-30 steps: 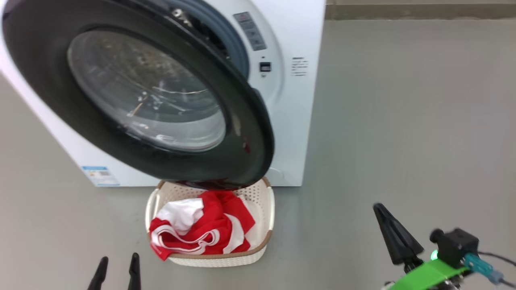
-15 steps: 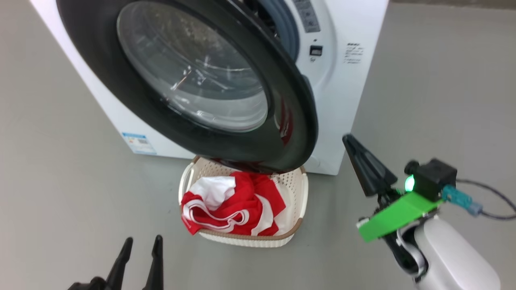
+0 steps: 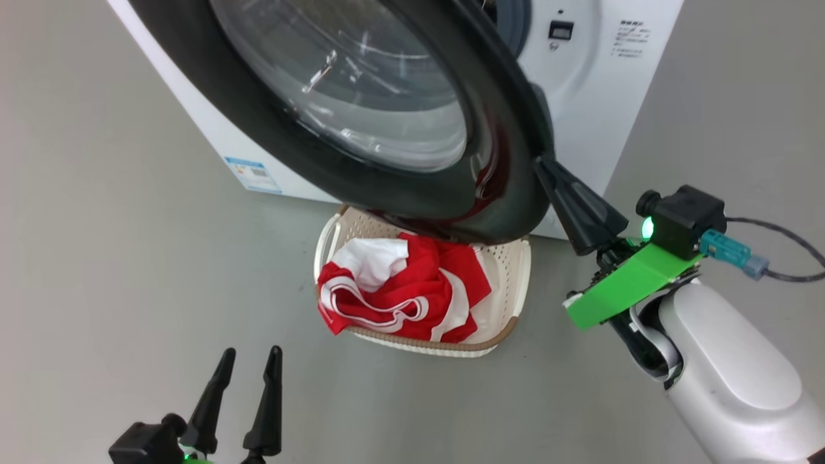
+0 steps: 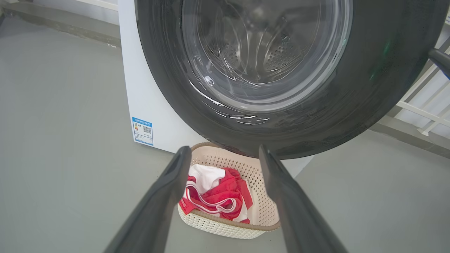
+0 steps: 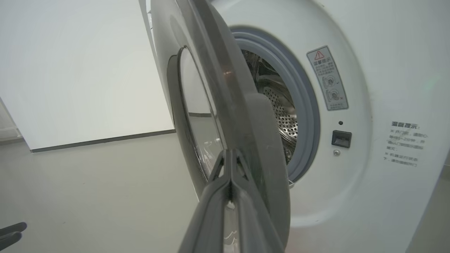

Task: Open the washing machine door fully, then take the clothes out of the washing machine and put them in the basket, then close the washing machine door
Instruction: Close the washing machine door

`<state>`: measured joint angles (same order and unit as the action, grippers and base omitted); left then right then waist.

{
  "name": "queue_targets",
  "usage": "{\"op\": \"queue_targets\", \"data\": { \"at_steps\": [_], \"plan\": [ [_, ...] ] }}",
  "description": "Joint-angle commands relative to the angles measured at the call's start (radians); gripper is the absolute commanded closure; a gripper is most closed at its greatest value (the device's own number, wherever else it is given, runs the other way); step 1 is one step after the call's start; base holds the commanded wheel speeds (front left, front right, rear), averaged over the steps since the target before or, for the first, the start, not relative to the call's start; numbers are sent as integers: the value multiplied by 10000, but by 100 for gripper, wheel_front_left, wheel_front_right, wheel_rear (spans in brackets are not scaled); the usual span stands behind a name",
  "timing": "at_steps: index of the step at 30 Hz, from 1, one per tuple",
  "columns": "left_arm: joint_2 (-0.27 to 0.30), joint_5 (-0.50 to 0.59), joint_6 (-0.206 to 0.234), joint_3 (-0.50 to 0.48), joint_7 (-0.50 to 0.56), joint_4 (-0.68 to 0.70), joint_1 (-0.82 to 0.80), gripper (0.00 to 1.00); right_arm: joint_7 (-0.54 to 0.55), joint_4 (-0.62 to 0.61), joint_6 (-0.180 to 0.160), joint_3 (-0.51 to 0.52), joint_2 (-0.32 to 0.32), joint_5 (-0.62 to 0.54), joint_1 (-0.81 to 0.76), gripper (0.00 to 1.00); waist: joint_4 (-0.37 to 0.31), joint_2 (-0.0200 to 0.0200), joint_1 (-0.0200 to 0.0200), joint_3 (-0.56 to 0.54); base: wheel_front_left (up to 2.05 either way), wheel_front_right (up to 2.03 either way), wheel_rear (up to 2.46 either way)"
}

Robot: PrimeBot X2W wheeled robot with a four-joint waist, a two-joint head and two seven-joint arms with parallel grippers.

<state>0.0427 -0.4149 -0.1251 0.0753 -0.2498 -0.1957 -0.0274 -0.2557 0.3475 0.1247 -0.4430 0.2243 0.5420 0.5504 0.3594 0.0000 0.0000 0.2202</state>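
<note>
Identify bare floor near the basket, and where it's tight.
Bare grey floor: left of the cream perforated plastic basket, and between it and the left pincer. Tight: above the basket, under the glossy black round door, near the shut right pincer.

Bare test-room setup: white washing machine (image 3: 599,96) alone on a plain grey floor (image 3: 97,258), low ledge with white railings close behind, basket (image 3: 517,264) on the floor near it.
</note>
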Motion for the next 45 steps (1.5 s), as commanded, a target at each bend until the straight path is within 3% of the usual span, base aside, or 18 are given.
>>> {"op": "queue_targets", "data": {
  "at_steps": [1, 28, 45],
  "plan": [
    [76, -125, -56, -240, -120, 242, -334, 0, -61, -196, 60, -136, 22, 92, 263, 100, 208, 0, 0, 302, 0, 0, 0],
    [76, -943, -56, 496, -120, 732, -1694, 0, -61, -92, 60, 919, 914, 76, 2777, 100, 788, 0, 0, 2606, 0, 0, 0],
    [76, -1127, -18, 566, -120, 767, -2044, 0, -61, -51, 60, 1485, 744, 14, 3506, 100, 873, 0, 0, 3013, 0, 0, 0]
  ]
}}
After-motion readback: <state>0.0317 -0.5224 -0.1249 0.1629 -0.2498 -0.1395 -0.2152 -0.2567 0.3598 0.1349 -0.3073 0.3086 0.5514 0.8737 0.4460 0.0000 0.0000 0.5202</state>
